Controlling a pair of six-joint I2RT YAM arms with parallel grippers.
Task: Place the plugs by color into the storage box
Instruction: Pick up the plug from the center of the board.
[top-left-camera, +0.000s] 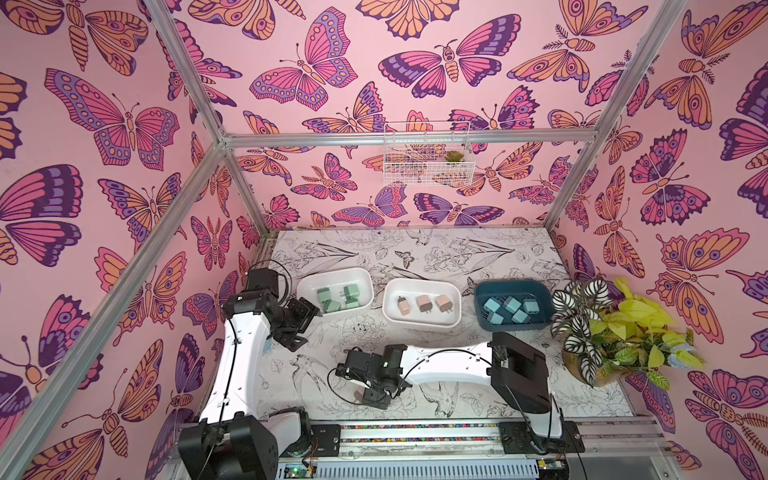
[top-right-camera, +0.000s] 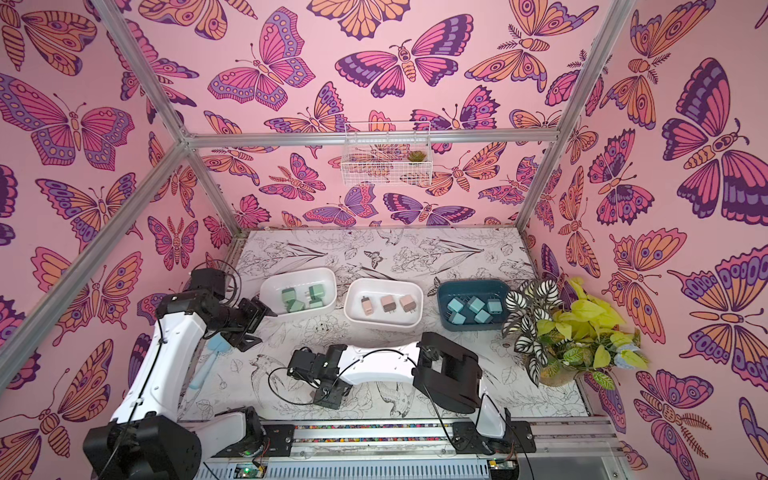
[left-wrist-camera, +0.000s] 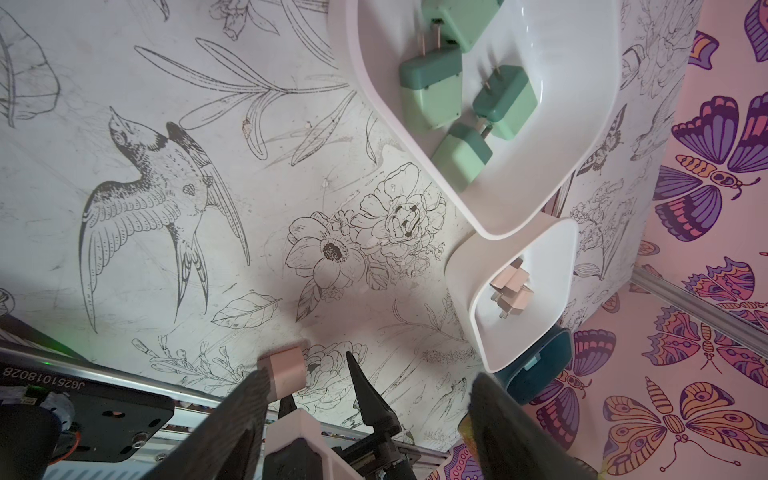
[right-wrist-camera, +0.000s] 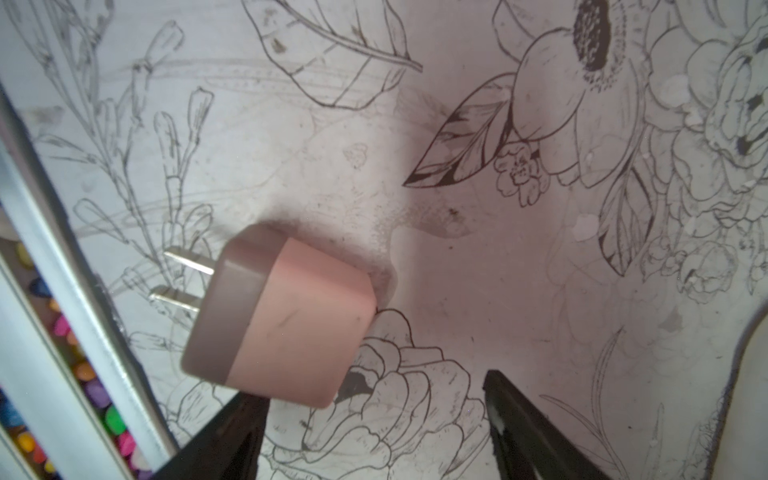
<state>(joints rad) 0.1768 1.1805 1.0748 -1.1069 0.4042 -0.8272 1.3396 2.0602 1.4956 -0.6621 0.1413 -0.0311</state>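
My right gripper (right-wrist-camera: 370, 386) is open and low over the table (top-left-camera: 457, 249), because the one loose pink plug (right-wrist-camera: 286, 320) lies there just beside one finger, not yet between the jaws. My left gripper (top-left-camera: 308, 326) hangs open and empty, out of the way, by the white tray (top-left-camera: 316, 277) of green plugs (top-left-camera: 351, 293).

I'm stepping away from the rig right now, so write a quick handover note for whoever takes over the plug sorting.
Left hand: open, empty, beside the left white tray.
Right hand: open, low over the loose pink plug on the table; not gripped yet.
Done: four green plugs in the left white tray, three pink plugs in the middle white tray, five blue plugs in the teal tray.
Left: grasp the loose pink plug and put it in the middle white tray.
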